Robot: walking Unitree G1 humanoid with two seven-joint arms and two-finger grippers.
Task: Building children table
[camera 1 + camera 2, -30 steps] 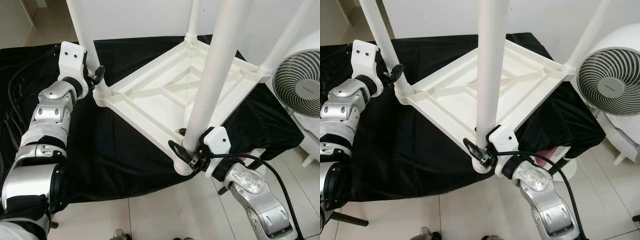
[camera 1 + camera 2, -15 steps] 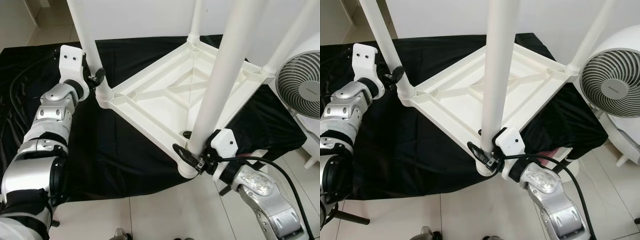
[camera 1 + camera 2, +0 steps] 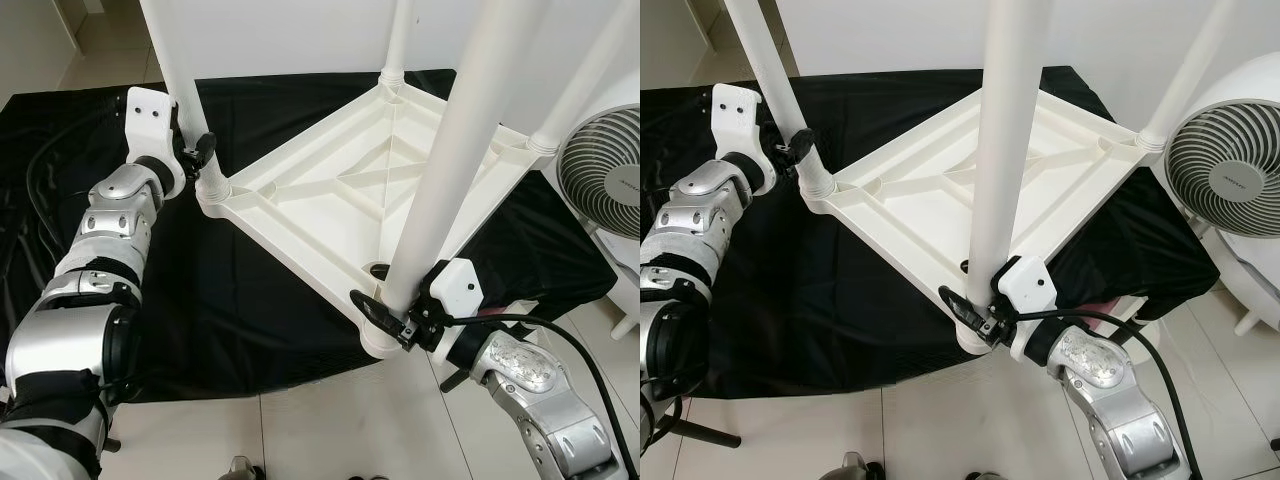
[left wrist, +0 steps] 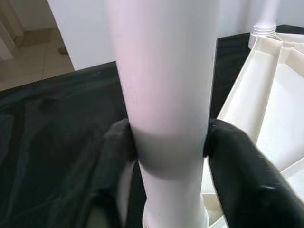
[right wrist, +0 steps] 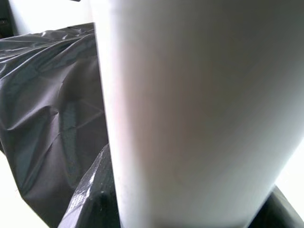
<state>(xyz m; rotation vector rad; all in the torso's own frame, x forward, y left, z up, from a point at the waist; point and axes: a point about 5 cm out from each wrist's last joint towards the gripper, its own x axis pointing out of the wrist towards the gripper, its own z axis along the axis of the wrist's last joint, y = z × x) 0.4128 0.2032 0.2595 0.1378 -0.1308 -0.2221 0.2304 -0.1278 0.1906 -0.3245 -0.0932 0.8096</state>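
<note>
Tabletop upside down; left gripper pinching left leg, right gripper pinching near leg; uneven pull risks unseating legs.

Upturned table top in smooth white moulded plastic with a slight sheen, its legs matt white plastic tubes, black cloth thin and creased with a faint shine, silver metal arms, glossy pale floor tiles
</note>
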